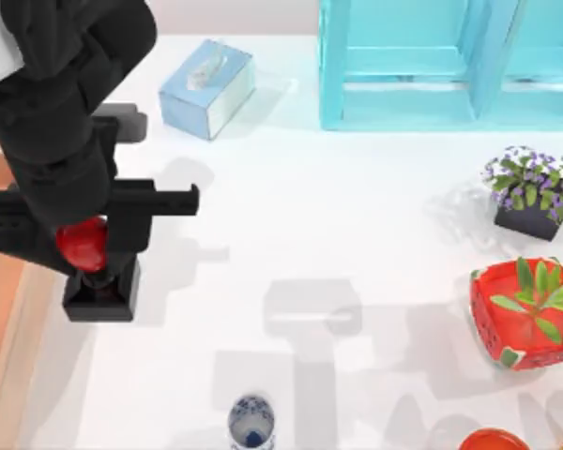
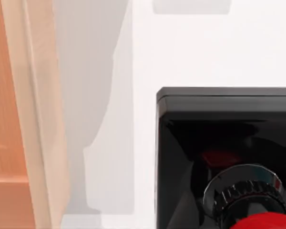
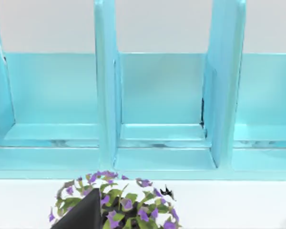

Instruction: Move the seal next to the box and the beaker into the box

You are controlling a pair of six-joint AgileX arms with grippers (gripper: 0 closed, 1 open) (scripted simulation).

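The seal (image 1: 96,281) is a black square block with a shiny red round knob on top, and it is sitting on the white worktop (image 1: 357,234) just beside the box (image 1: 0,309) at the left side. The left hand (image 1: 86,246) is hanging right over it; whether its fingers are spread or pinching cannot be told. One small white-and-blue beaker (image 1: 251,421) is standing well apart, near the front edge. There is one seal, one beaker and one box.
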